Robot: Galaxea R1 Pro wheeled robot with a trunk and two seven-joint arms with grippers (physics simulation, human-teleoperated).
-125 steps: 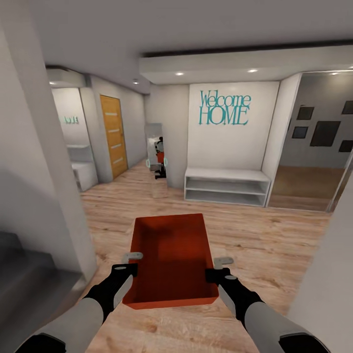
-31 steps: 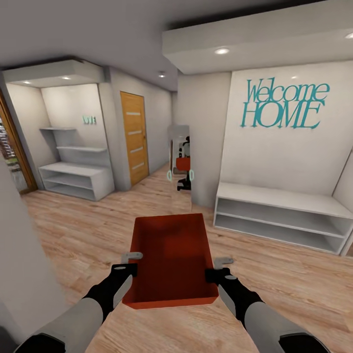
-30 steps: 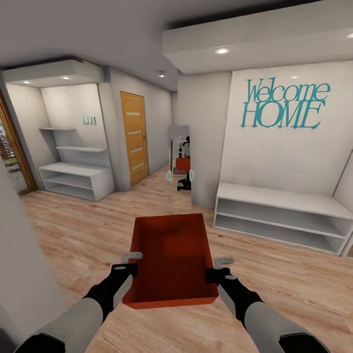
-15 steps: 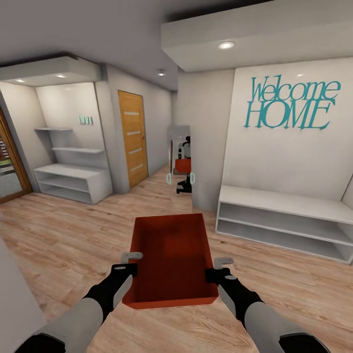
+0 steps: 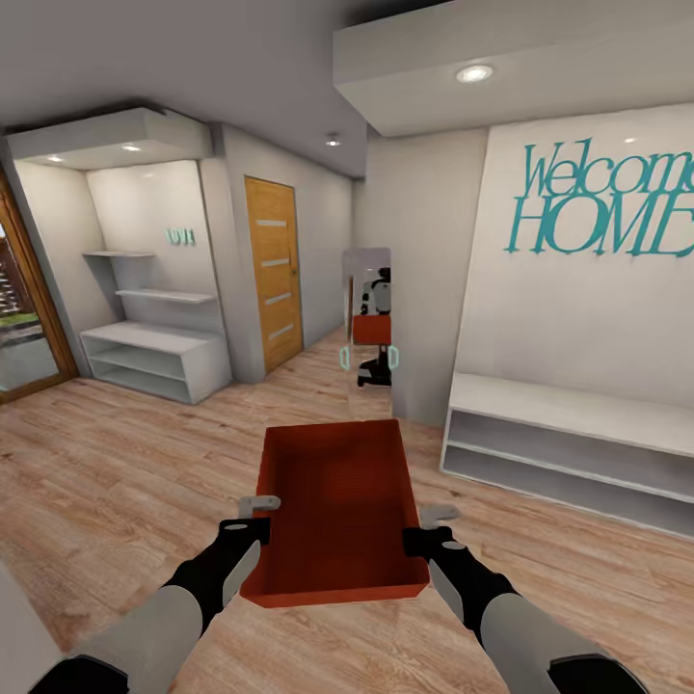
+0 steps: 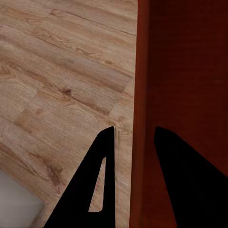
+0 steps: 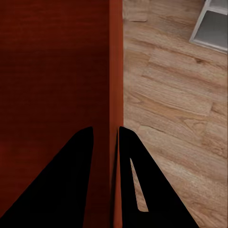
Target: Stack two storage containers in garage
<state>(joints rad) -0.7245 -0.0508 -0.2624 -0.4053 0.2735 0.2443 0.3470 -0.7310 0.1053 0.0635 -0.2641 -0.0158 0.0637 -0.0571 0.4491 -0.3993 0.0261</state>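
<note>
Teal "Welcome HOME" lettering (image 5: 607,207) on a white wall above a low white bench shelf (image 5: 569,448); an orange wooden door (image 5: 273,270) further left; light wood plank flooring (image 5: 125,463) underfoot.

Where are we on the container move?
Done: one storage container is picked up, with the left claw and right claw each pinching a side wall. In hand: carrying it over the wood plank floor past the Welcome HOME wall. Left: reach the garage, set it down, fetch and stack the second.
</note>
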